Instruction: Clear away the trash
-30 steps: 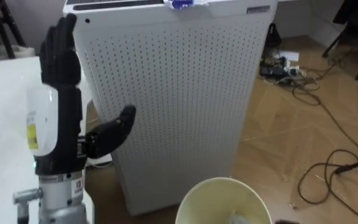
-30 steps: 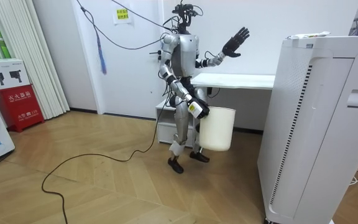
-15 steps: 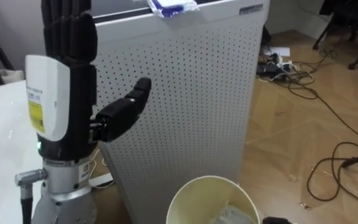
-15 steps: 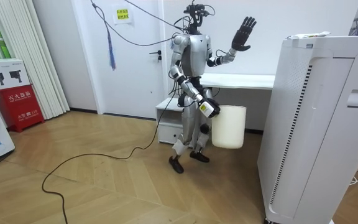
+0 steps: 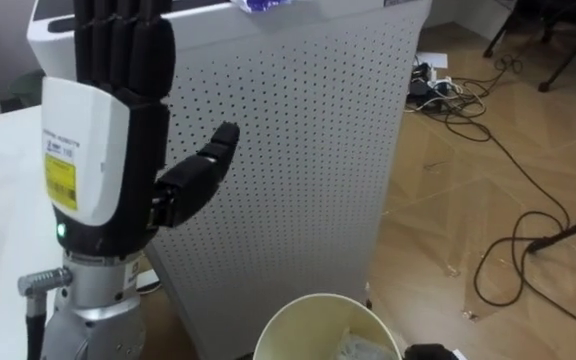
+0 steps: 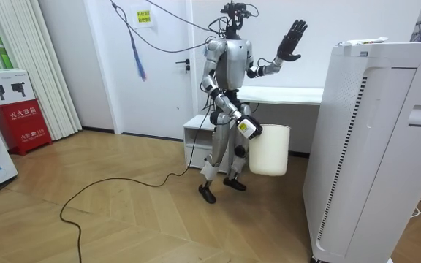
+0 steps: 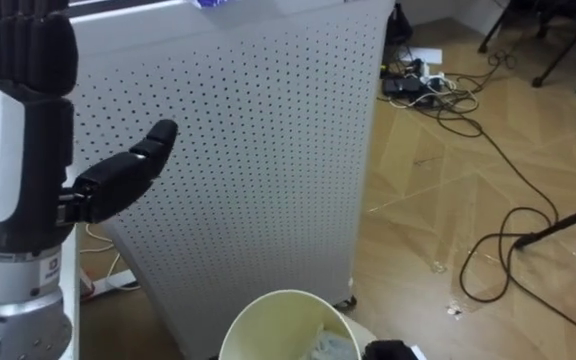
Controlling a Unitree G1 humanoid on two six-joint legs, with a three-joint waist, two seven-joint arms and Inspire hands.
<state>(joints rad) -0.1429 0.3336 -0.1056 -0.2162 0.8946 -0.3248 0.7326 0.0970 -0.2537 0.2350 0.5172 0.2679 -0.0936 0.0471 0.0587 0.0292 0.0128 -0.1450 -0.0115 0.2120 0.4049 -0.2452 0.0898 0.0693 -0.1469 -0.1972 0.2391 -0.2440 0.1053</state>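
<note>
the robot stands on the wooden floor point(image 6: 123, 219) beside the white table point(image 6: 283, 93), facing the tall white perforated cabinet point(image 5: 308, 150). its left arm is bent at the elbow and lifted, so the left hand point(image 5: 108, 150) is held up near head height, palm turned toward the cabinet and the back of the hand toward its own face. the fingers stand straight up, close side by side, and the thumb juts out sideways toward the cabinet's dotted front. that hand is spread flat and holds nothing, touching nothing.

down at hip level the right hand point(image 6: 248, 129) is at the rim of a cream bin point(image 6: 269, 150), and the bin hangs from it. from the head's view a dark bit of that hand sits on the rim at the bin's near right edge, so the hand grips the bin.

the garbage is a blue-and-white wrapper point(image 5: 265, 5) lying on top of the cabinet, at its near edge. it is beyond the raised left hand, to the right of the fingers, and apart from them. it looks small, flat and crinkled.

below the left hand the bin's mouth is open, with some crumpled pale litter point(image 5: 353, 347) inside. dark cables point(image 5: 508, 250) trail on the floor well to the right of both hands.
</note>
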